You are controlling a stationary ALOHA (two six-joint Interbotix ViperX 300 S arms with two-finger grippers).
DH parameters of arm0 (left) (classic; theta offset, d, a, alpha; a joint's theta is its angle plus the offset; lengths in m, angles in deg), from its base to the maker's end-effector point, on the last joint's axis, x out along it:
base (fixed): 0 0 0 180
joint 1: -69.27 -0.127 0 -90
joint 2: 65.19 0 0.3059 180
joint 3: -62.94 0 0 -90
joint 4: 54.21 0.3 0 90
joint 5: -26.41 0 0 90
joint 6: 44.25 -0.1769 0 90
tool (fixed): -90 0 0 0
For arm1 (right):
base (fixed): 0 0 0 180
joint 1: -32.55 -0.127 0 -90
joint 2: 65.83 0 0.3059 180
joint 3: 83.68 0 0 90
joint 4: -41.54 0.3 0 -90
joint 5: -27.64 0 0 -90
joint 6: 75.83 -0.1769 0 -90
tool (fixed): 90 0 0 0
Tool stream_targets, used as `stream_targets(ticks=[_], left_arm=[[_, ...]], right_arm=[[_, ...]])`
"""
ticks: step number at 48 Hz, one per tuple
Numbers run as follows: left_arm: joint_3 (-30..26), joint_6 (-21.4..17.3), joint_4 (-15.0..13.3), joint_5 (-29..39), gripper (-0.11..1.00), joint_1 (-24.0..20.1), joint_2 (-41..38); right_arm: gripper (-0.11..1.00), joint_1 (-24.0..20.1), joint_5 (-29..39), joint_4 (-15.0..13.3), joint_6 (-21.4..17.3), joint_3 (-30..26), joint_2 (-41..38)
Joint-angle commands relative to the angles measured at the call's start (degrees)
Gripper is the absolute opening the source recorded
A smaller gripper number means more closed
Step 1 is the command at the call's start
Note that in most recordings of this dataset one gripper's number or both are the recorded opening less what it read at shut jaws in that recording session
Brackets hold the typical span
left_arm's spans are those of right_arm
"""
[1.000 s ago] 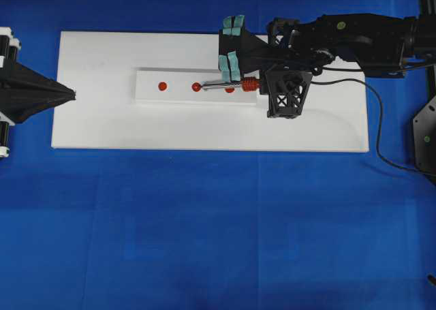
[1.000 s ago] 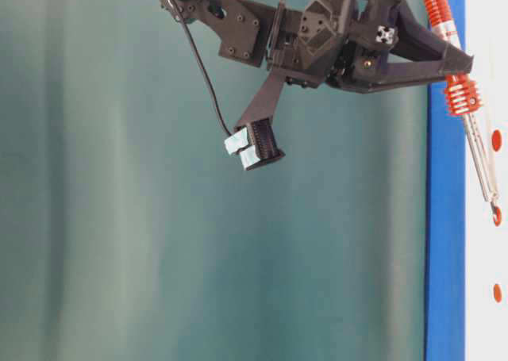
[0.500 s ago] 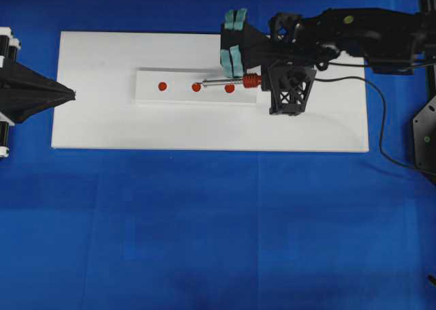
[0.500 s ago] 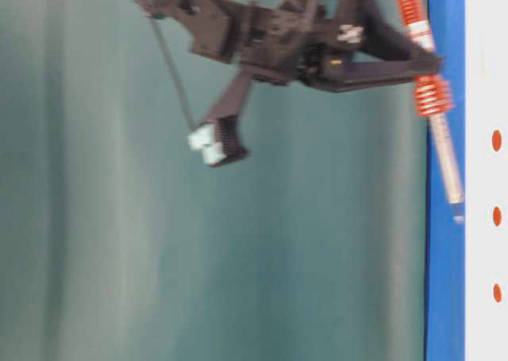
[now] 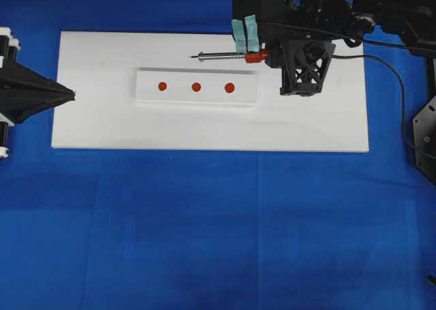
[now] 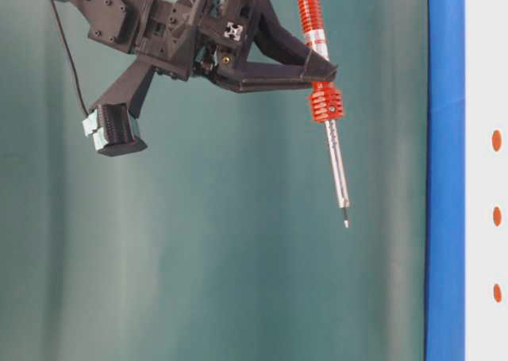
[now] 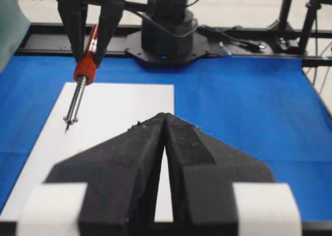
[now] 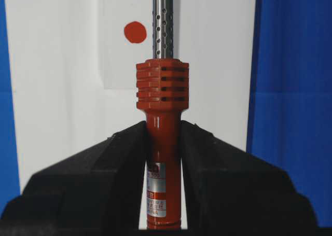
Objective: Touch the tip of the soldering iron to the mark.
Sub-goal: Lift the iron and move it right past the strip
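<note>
Soldering iron (image 6: 327,115) aloft, off mark (image 5: 229,87)

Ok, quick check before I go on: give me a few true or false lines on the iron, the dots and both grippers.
1. The right gripper is shut on the iron. True.
2. The iron's tip rests on the mark. False: it hangs in the air, off the board.
3. Three red dots show on the board. True.
4. The left gripper is wide open. False: it is shut, holding nothing.
</note>
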Motion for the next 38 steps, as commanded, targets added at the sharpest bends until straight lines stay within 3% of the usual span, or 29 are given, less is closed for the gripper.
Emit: stream_targets(ticks=[1, 25, 38], left_arm=[[-0.7, 0.1, 0.1, -0.4, 0.02, 0.4, -0.3], [-0.7, 0.1, 0.1, -0.5, 0.02, 0.4, -0.2], [-0.6, 0.1, 0.1, -0.5, 0.02, 0.4, -0.2]], right_arm=[[0.06, 0.2, -0.1, -0.2, -0.1, -1.4, 1.2], [0.06, 0.1, 0.9, -0.4, -0.4, 7.0, 8.6], [0.06, 0.2, 4.0, -1.6, -4.1, 11.7, 13.8]])
